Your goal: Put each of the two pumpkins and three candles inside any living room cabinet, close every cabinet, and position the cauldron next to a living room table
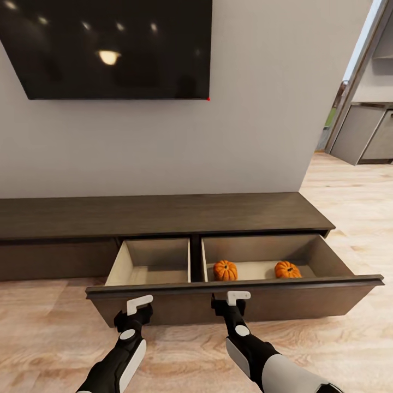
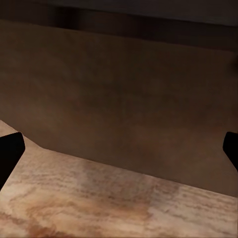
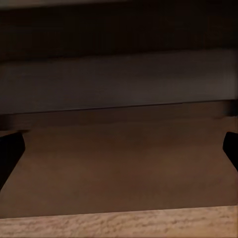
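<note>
While both tools, left (image 1: 140,304) and right (image 1: 238,297), hang released, two ribbed orange pumpkins (image 1: 225,270) (image 1: 287,269) sit inside the dark brown wooden cabinet's open drawer (image 1: 234,288); wrist views add its plain front.

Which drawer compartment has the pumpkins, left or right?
The right compartment, in front of the right gripper: both pumpkins sit on its pale floor. The left compartment shows only bare wood.

Both arms are glossy black with white shell panels; the left gripper (image 1: 141,304) and right gripper (image 1: 238,297) carry white pieces on top (black fingertips (image 2: 10,153) in wrist views).
</note>
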Robot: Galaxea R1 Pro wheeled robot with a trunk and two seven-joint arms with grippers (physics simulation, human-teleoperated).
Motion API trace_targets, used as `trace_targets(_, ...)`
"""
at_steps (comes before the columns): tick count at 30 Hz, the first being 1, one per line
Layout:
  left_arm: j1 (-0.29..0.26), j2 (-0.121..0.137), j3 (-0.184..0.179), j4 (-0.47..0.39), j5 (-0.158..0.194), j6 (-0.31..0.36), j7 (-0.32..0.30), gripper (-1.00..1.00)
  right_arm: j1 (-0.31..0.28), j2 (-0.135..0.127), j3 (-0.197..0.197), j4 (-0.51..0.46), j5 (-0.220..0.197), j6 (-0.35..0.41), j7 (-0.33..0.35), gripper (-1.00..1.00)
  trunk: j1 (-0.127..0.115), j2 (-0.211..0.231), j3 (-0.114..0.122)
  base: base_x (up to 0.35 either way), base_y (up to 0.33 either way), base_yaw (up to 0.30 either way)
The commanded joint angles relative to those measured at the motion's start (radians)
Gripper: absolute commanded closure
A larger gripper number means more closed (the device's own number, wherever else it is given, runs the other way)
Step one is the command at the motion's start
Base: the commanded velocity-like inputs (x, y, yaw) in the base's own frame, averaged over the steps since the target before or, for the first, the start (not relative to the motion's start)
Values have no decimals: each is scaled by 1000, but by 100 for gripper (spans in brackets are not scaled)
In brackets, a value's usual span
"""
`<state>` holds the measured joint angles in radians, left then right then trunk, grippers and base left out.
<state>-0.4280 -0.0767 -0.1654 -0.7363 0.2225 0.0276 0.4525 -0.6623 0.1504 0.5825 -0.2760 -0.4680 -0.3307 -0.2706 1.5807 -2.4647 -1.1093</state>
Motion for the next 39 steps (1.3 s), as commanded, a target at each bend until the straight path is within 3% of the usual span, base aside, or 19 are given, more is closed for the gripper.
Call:
trace_targets(1,0,0,0,0,0,0,0,-100,0,0,-1,0,0,-1,-1,-100,0,0,0,9,0,0)
trace_targets(8,0,0,1,0,0,0,0,-100,0,1,-1,0,0,0,-1,-100,0,0,0,52,1,0)
trace_targets(39,0,0,1,0,0,2,0,-100,0,3,-1,0,0,0,-1,-100,0,0,0,256,49,0)
